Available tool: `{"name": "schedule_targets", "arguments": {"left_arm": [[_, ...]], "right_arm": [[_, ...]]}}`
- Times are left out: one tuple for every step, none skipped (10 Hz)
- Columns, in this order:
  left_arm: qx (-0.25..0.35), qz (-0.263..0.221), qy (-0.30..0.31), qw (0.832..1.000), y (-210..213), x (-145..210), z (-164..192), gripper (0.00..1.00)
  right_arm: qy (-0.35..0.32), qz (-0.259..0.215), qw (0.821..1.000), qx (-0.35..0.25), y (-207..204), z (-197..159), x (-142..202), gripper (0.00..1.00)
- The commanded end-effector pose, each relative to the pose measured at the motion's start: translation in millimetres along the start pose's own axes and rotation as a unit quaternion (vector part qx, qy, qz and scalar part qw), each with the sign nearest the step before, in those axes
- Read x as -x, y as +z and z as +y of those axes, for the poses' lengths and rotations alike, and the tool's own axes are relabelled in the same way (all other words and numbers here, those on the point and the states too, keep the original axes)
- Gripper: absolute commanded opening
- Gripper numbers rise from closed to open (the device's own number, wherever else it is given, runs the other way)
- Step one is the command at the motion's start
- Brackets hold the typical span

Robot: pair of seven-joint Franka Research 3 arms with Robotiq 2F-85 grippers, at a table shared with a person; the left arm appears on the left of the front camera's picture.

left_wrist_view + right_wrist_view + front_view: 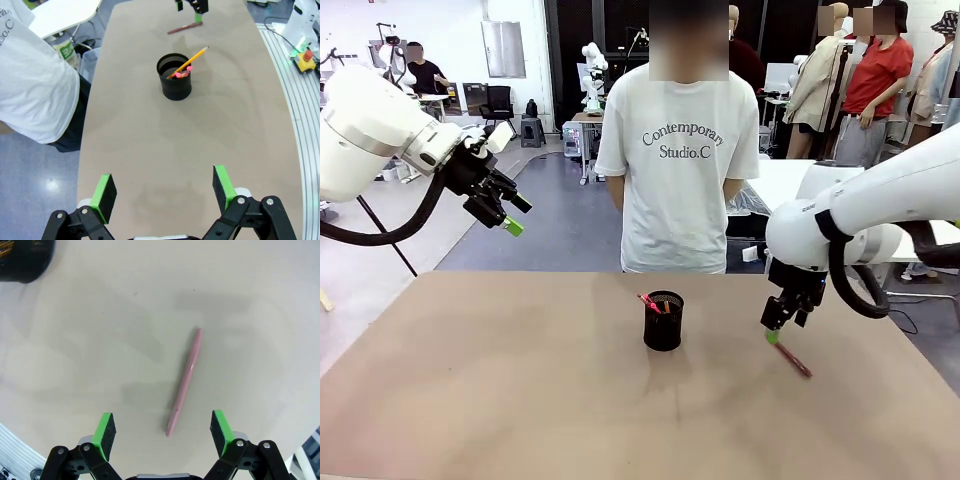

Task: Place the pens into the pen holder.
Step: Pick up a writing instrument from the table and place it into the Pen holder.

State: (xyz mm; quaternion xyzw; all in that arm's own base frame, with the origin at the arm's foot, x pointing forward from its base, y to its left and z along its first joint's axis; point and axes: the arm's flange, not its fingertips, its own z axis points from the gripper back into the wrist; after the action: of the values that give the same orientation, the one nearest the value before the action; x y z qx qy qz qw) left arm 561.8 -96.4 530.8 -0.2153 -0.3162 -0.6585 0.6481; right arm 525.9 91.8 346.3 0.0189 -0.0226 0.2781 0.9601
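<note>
The black pen holder [663, 320] stands mid-table; a yellow-orange pen [192, 59] and a dark pen with a pink-red end [178, 75] lean inside it. The dark red-maroon pen [793, 360] lies flat on the table to the holder's right. My right gripper [775, 331] hovers just above that pen's near end. In the right wrist view its fingers stand open [162, 427], and the pen [185, 382] lies between and ahead of them, untouched. My left gripper [510, 215] is raised high at the left, open [165, 192] and holding nothing, looking down at the holder [175, 77].
A person in a white T-shirt [680, 150] stands at the far edge of the table with hands behind the back. The brown tabletop [520, 380] is bare around the holder. A rail with a red stop button [306, 54] runs along one table side.
</note>
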Motion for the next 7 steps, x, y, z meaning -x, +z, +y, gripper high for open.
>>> {"name": "schedule_targets", "arguments": {"left_arm": [[-0.003, 0.001, 0.001, 1.0, 1.6, 0.1, 0.0, 1.0], [-0.003, 0.001, 0.001, 1.0, 1.6, 0.1, 0.0, 1.0], [-0.003, 0.001, 0.001, 1.0, 1.6, 0.1, 0.0, 1.0], [-0.003, 0.001, 0.001, 1.0, 1.6, 0.1, 0.0, 1.0], [-0.003, 0.001, 0.001, 1.0, 1.6, 0.1, 0.0, 1.0], [-0.003, 0.001, 0.001, 1.0, 1.6, 0.1, 0.0, 1.0], [-0.003, 0.001, 0.001, 1.0, 1.6, 0.1, 0.0, 1.0]], "right_arm": [[-0.019, 0.016, 1.0, 0.001, -6.1, -11.9, -19.1, 1.0], [-0.027, 0.017, 0.999, -0.001, -15.0, -14.6, -21.6, 1.0], [-0.034, 0.018, 0.999, 0.011, -21.1, -17.2, -23.9, 1.0], [-0.034, 0.023, 0.999, 0.016, -26.9, -18.5, -25.3, 1.0], [-0.033, 0.029, 0.999, 0.02, -30.8, -19.5, -27.4, 1.0], [-0.037, 0.031, 0.999, 0.023, -36.2, -18.6, -28.3, 1.0], [-0.04, 0.033, 0.998, 0.02, -39.6, -19.4, -30.1, 1.0]]}}
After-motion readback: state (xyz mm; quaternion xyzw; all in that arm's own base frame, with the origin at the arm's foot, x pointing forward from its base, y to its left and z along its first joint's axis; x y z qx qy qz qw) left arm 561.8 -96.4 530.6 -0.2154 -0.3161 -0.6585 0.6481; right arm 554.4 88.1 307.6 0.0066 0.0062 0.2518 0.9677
